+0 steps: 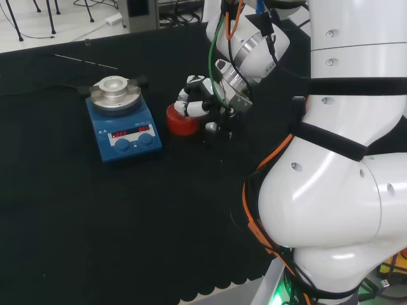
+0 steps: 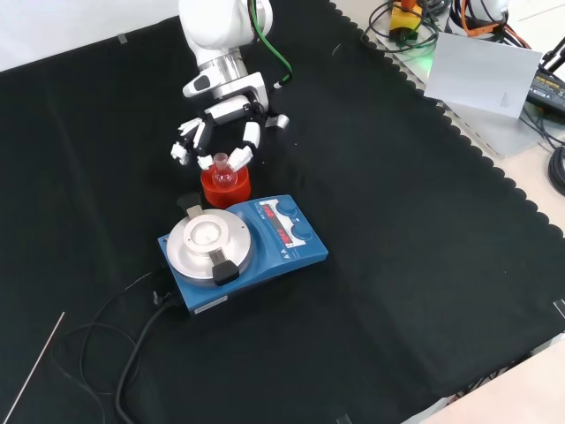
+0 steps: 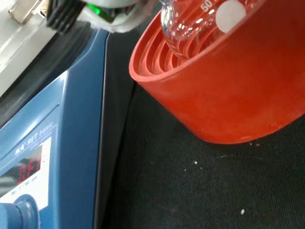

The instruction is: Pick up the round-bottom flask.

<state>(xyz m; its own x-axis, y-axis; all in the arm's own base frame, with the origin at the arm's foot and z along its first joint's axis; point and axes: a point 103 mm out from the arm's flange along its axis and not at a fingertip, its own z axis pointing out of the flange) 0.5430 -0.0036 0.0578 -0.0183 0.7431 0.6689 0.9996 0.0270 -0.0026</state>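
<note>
The flask (image 2: 222, 163) sits upright in the red ribbed stand (image 2: 225, 187), on the black cloth (image 2: 397, 221) just beyond the far edge of the blue hotplate (image 2: 243, 243) in the front view. In the head view the stand (image 1: 181, 121) lies just right of the hotplate (image 1: 124, 124). The wrist view shows the clear round body (image 3: 190, 24) seated low among the stand's ribs (image 3: 224, 90).

The hand (image 2: 221, 124) hangs over the flask in the front view, its fingers (image 2: 244, 146) spread and partly curled to either side of the neck. They hold nothing yet; whether any fingertip already touches the glass cannot be told. In the head view the hand (image 1: 197, 98) reaches in from the right, over the stand's top.

The step in hand looks like the closing of the grasp, with the lift yet to come. To do it well, the fingers and thumb should meet the neck from opposite sides at the same moment, so the flask is not pushed over against the stand's rim. A hold on the neck just above the bulb seems best, since the body is sunk in the stand and out of reach. The lift should then go straight up, because a sideways pull could drag the stand along or knock it into the hotplate close by. Clear glass may slip, so the grasp should be settled before rising.
</note>
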